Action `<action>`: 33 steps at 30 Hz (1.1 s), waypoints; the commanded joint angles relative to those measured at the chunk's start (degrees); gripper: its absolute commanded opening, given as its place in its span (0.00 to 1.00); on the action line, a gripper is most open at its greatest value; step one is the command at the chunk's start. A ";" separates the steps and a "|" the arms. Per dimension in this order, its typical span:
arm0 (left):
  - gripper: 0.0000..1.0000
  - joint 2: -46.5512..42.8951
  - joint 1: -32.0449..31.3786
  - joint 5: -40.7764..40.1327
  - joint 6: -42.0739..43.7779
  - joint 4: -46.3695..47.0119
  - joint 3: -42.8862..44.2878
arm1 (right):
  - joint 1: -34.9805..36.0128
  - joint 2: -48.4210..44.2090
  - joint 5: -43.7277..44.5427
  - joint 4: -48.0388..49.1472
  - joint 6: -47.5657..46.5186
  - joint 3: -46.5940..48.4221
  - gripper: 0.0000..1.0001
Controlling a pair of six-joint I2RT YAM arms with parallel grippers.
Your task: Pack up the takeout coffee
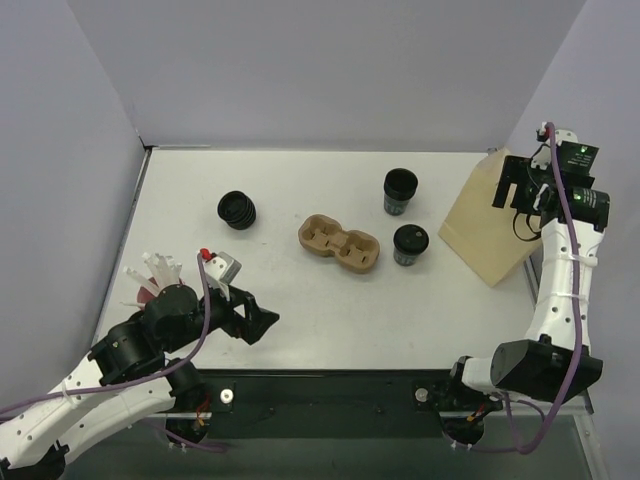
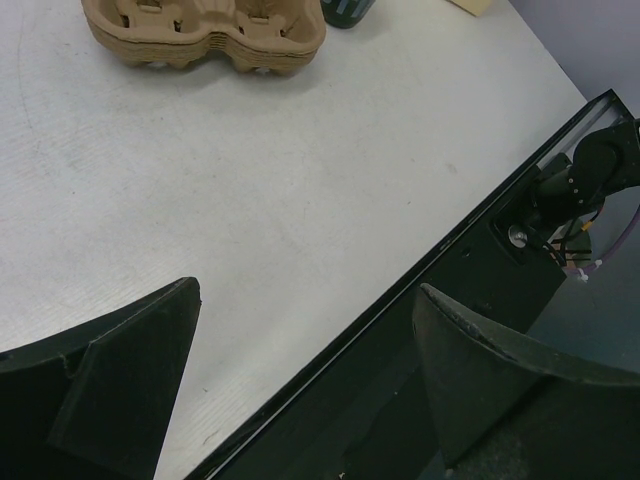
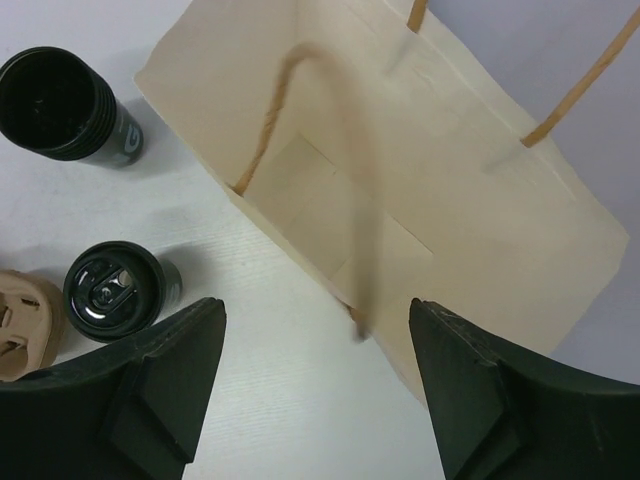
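The takeout coffee (image 1: 410,243) (image 3: 115,290), a small black cup with a round black lid, stands upright on the table just right of the brown pulp carrier (image 1: 339,243) (image 2: 205,35). My right gripper (image 1: 517,190) (image 3: 315,330) hovers open over the near edge of the tan paper bag (image 1: 490,225) (image 3: 400,180). A blurred bag handle (image 3: 350,200) hangs loose in front of it, with nothing between the fingers. My left gripper (image 1: 262,322) (image 2: 305,300) stands open and empty over the table's front edge, well short of the carrier.
A stack of lidless black cups (image 1: 399,190) (image 3: 60,103) stands behind the coffee. A stack of black lids (image 1: 237,209) sits at the left. White utensils (image 1: 155,275) lie beside the left arm. The black table rail (image 2: 400,300) runs under the left gripper.
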 commanded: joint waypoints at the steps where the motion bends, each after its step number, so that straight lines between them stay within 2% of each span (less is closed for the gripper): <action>1: 0.97 -0.33 -0.16 0.63 1.18 3.85 -0.10 | -0.58 2.77 -5.28 -1.34 -3.48 0.83 0.73; 6: 0.96 0.63 -0.08 1.94 1.44 4.37 -0.19 | -1.38 6.55 -10.45 -3.18 -5.15 2.33 0.59; 12: 0.95 0.90 -0.07 2.39 1.44 4.28 -0.19 | -1.55 9.20 -12.05 -4.68 -7.35 3.38 0.43; 15: 0.95 0.64 0.01 2.21 1.44 4.37 -0.19 | -1.55 10.34 -11.88 -4.94 -7.88 4.00 0.32; 16: 0.95 0.64 0.01 2.30 1.44 4.29 -0.27 | -1.55 10.43 -12.31 -4.86 -8.05 4.26 0.23; 19: 0.95 0.46 -0.07 2.56 1.44 4.46 -0.36 | -1.55 10.26 -12.23 -5.21 -8.67 5.14 0.09; 22: 0.95 0.37 -0.07 2.65 1.44 4.55 -0.36 | -1.29 9.03 -10.65 -5.12 -9.37 7.33 0.00; 28: 0.95 -0.07 -0.07 2.65 1.44 4.55 -0.36 | 0.64 5.16 -0.11 -5.29 -9.38 12.60 0.00; 33: 0.95 -0.86 0.01 2.21 1.44 4.55 -0.36 | 3.62 0.59 -2.99 -6.70 -10.51 16.99 0.00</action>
